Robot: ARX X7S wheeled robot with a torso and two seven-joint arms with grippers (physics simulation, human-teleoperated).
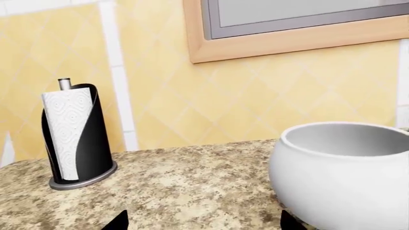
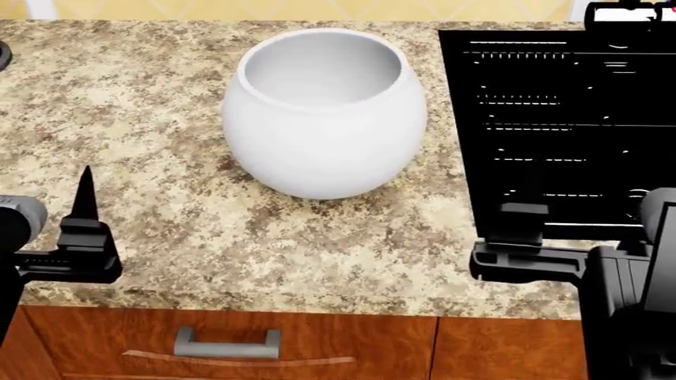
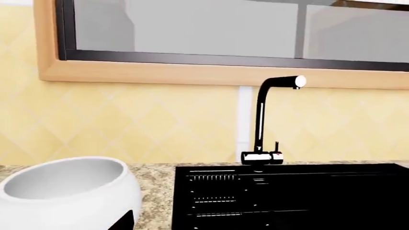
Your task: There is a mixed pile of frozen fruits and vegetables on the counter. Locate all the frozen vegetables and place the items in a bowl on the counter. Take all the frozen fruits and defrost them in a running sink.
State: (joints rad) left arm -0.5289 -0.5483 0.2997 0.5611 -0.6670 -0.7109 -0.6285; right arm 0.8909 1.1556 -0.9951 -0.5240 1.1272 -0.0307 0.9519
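— Where the granite counter (image 2: 138,103) runs across, what stands on it?
— A white bowl (image 2: 323,111), just left of the black sink (image 2: 560,127); the faucet (image 3: 265,120) rises at the sink's far edge.
— And the grippers?
— The left gripper (image 2: 79,237) hovers near the front edge, fingers wide and empty; the right gripper (image 2: 528,253) hangs over the sink's near rim, and I cannot tell its spread.

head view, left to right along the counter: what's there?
left gripper → bowl → sink, with the right gripper at the sink's near edge. No produce visible on the counter.
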